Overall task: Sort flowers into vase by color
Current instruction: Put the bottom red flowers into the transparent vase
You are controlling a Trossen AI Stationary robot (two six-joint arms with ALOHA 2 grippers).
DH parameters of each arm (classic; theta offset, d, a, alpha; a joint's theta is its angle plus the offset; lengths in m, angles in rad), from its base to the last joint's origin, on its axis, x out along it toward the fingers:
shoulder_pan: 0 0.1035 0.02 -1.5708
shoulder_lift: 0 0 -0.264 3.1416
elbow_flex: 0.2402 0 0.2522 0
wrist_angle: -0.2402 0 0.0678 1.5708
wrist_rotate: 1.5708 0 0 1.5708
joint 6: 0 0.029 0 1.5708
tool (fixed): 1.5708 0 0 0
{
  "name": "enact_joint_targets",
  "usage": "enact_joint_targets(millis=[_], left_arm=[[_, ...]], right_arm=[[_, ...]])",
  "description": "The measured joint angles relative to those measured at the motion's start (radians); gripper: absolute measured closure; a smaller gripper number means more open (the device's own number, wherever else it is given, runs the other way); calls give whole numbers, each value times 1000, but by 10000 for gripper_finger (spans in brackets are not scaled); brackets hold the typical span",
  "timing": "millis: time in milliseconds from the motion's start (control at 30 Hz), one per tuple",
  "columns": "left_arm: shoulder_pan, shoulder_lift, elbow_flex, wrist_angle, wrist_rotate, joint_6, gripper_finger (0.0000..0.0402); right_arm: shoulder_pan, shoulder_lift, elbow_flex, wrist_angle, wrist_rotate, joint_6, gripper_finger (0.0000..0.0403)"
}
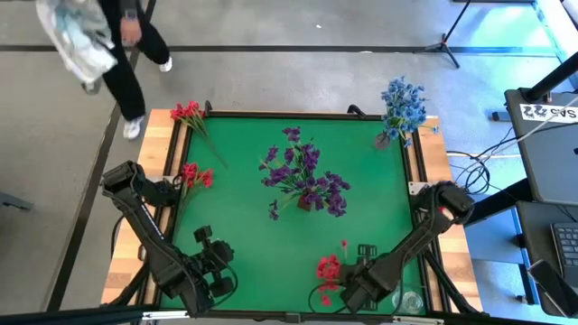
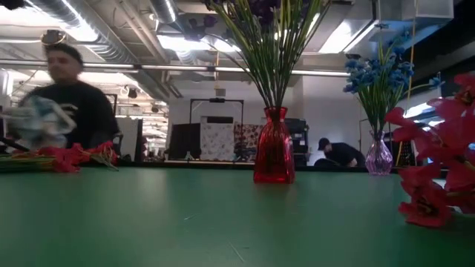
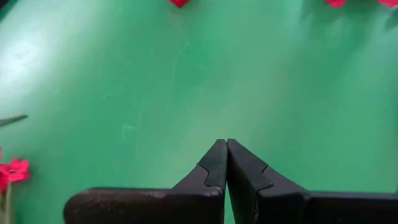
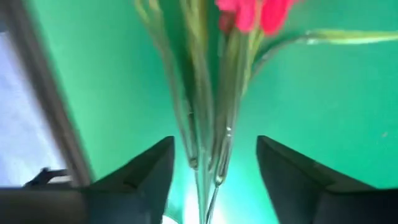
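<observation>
A bunch of red flowers (image 1: 329,269) lies on the green table near its front edge, and shows large at the right of the low view (image 2: 434,170). My right gripper (image 1: 348,287) stands open above it, pointing down. Its fingers (image 4: 149,165) are on either side of the green stems (image 4: 205,93) with a gap on both sides. The red blossoms (image 4: 252,12) lie beyond the fingertips. My left gripper (image 3: 226,144) is shut with nothing in it, over bare table at the front left (image 1: 212,266).
A red vase (image 2: 273,156) with purple flowers (image 1: 305,176) stands mid-table. A purple vase (image 2: 378,157) with blue flowers (image 1: 402,106) stands at the far right corner. Loose red sprigs (image 1: 190,114) (image 1: 195,175) lie at the far left. A person (image 1: 117,45) moves beyond the far left corner.
</observation>
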Motion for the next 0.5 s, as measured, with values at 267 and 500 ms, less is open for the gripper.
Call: enact_joint_targets(millis=[267,500], left_arm=[[-19,0,0,49,-5,-2,399],[-21,0,0,132,-26,-3,399]], right_arm=[[-19,-27,48,72,69,-115,121],[-48,46,-9,226,104,-106,157]])
